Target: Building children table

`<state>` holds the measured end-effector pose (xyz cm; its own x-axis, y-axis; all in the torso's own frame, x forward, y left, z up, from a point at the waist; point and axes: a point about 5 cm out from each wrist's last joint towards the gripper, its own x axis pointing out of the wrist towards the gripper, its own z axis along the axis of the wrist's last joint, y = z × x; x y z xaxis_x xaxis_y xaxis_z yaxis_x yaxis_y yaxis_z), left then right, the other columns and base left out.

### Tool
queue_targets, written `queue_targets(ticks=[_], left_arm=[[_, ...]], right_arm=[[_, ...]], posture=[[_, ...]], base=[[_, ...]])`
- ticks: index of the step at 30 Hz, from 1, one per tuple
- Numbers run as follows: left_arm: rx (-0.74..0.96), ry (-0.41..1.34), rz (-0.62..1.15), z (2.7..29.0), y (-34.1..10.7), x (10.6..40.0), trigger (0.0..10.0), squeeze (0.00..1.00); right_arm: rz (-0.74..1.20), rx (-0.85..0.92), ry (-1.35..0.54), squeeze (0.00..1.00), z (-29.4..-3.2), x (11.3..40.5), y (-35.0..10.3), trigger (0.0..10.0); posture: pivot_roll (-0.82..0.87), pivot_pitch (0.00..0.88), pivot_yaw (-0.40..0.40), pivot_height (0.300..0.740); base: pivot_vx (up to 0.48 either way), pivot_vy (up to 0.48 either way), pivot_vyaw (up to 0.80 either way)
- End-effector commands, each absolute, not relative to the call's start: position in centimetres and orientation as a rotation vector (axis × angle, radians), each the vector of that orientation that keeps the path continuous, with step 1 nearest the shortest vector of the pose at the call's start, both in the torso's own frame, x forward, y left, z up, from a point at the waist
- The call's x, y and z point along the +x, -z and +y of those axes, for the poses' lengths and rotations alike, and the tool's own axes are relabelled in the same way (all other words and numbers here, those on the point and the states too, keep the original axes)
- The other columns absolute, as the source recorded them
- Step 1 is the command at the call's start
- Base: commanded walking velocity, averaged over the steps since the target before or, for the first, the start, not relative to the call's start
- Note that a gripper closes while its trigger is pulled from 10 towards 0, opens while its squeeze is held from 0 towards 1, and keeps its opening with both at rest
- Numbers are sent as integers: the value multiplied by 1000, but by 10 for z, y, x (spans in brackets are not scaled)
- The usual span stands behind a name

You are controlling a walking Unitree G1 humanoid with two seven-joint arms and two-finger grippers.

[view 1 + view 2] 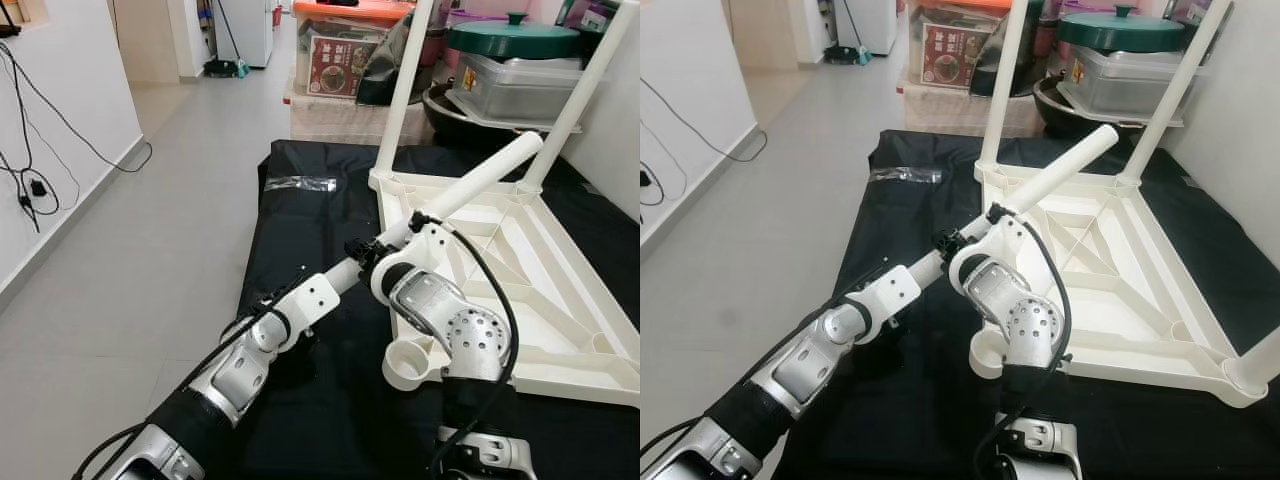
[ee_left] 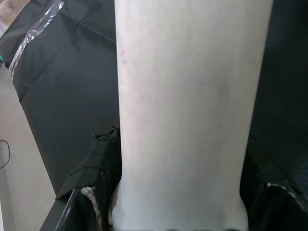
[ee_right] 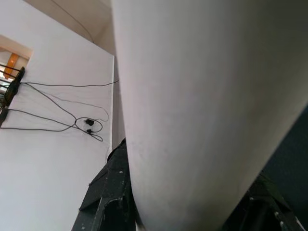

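Note:
A white children's table (image 1: 560,330) lies upside down on a black cloth (image 1: 300,230), with two white legs (image 1: 403,90) standing upright in its far corners. The near-left corner socket (image 1: 408,362) holds nothing. A loose white leg (image 1: 480,180) slants up to the right above the table's left edge. My left gripper (image 1: 362,250) is shut on its lower end. Just above it, my right gripper (image 1: 420,226) is shut on the same leg. In both wrist views the leg (image 2: 183,120) (image 3: 202,110) runs between black fingers (image 2: 96,168) (image 3: 110,192).
A strip of clear tape lies on the cloth's far left. Storage boxes (image 1: 340,50), a green-lidded pot (image 1: 515,38) and a tub stand behind the table. Grey tiled floor (image 1: 150,230) stretches on the left, with cables (image 1: 35,185) along the white wall.

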<state>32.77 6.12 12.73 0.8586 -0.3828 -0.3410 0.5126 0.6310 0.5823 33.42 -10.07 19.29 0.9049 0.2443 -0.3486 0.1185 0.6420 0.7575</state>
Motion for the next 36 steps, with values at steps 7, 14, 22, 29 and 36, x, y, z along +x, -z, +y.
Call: queue_targets(ticks=[7, 14, 22, 29, 36], left_arm=[[731, 544, 99, 56, -142, 329, 10000, 1000], [521, 555, 18, 71, -164, 320, 10000, 1000], [110, 772, -181, 112, -217, 281, 10000, 1000], [49, 776, -222, 150, -232, 266, 10000, 0], [20, 785, -210, 157, -229, 253, 10000, 0]], right_arm=[[472, 1026, -196, 0, -41, 330, -215, 0], [374, 955, -218, 0, -59, 336, -222, 0], [135, 764, -379, 0, -112, 354, -256, 0], [42, 536, -603, 0, -141, 353, -274, 0], [-43, 270, -777, 0, -182, 359, -293, 0]], posture=[[-39, 0, -63, 740], [-32, 0, -66, 740], [-16, 0, -82, 740], [1, 0, -96, 740], [-1, 0, -102, 740]], base=[[0, 0, 0], [0, 0, 0], [0, 0, 0], [0, 0, 0], [0, 0, 0]])
